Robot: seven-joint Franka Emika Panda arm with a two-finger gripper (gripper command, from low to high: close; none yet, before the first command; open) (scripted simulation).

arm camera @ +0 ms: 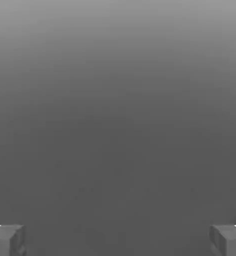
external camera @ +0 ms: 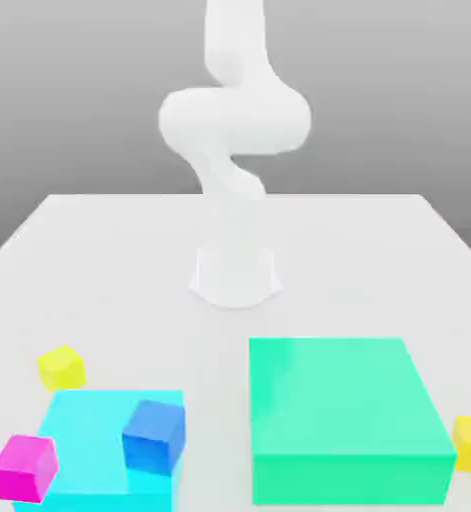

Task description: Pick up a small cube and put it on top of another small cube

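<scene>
In the exterior view the arm rises from the desk's far middle, while the blue cube sits atop the cyan slab near the front edge, magenta cube beside it. In the hand view the gripper is spread wide and empty, fingertips at opposite edges over blank grey, likely not yet aimed at any cube.
</scene>
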